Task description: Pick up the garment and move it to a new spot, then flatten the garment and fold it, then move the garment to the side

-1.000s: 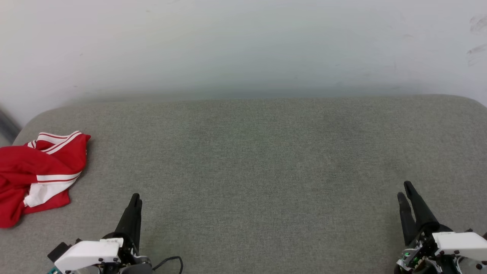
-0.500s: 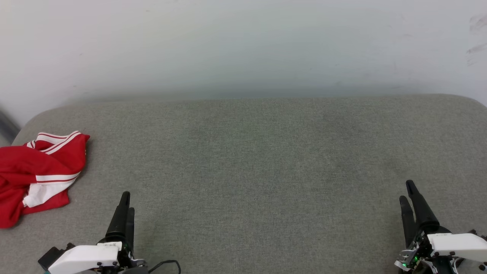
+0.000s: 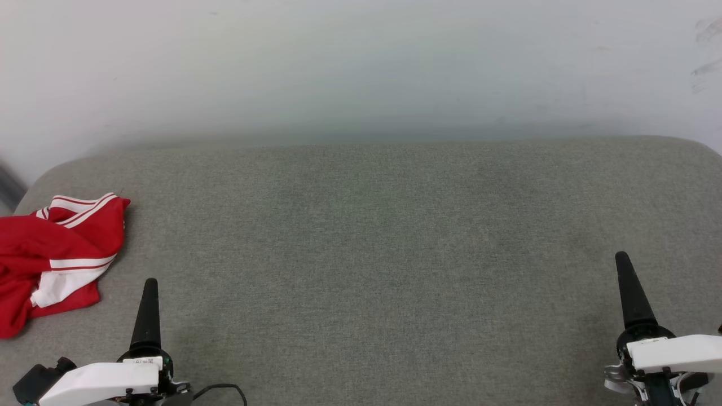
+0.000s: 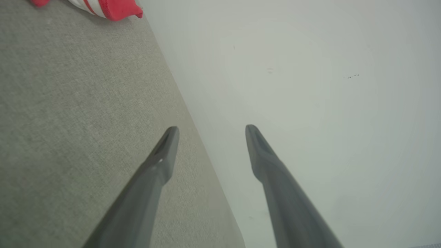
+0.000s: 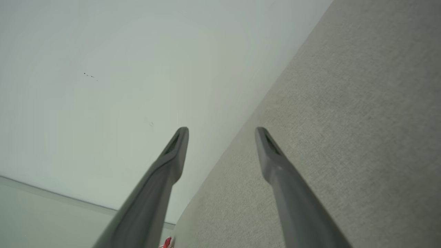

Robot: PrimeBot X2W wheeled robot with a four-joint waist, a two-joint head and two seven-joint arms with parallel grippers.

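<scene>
The garment (image 3: 56, 254) lay bunched at nine o'clock. I got left gripper (image 4: 211, 128) and right gripper (image 5: 221, 129) spread, empty, ready to fetch it.

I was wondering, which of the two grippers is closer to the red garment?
The left gripper: it sits just right of the garment at the grey surface's left end, while the right gripper is at the opposite end.
</scene>
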